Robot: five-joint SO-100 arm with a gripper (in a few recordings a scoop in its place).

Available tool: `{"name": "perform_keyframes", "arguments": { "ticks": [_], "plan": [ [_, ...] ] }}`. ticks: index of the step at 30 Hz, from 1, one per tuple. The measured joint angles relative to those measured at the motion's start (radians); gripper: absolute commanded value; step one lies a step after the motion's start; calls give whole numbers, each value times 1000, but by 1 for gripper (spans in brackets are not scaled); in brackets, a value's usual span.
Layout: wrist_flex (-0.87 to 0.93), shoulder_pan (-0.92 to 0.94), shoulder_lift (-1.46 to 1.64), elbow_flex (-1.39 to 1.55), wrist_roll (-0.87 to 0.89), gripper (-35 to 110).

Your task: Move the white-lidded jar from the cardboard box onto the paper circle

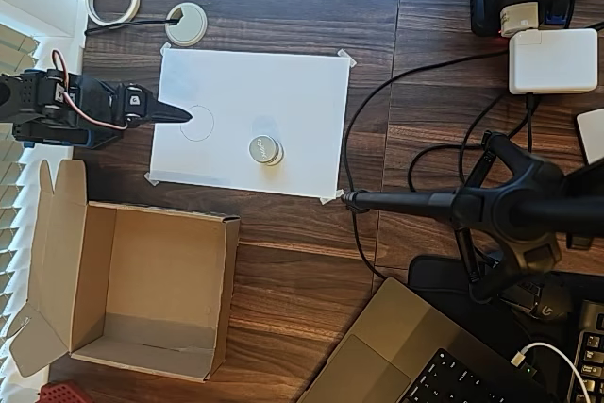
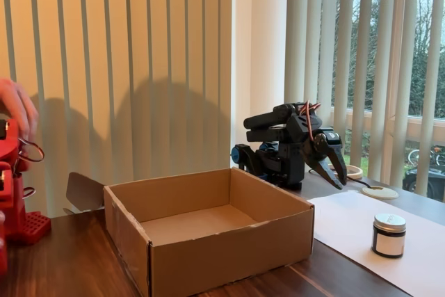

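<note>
One jar matters here, and it is not in the box: the white-lidded jar [image 1: 266, 149] stands upright on the white paper sheet [image 1: 283, 92] near the centre of the overhead view, right of the paper circle [image 1: 197, 124] and clear of its outline. The cardboard box [image 1: 57, 261] at lower left looks empty in both views.

My pincer [image 1: 179, 115] points in from the left edge, its tip over the circle's left rim, holding nothing; from above the fingers read as drawn together to one point, though I cannot be sure.

The risks I judge from here:
- The jar is squat with glassy sides, so a high or off-centre grip could let it slip or tip.
- A low sweep could shove it farther right.
- The lightly taped sheet could wrinkle if the tip drags across the bench [image 1: 311, 252].
</note>
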Motion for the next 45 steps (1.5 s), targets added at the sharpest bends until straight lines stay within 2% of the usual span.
{"name": "perform_keyframes", "arguments": {
  "ticks": [45],
  "plan": [
    [44, -14, 2, 15, -15, 0]
  ]
}}
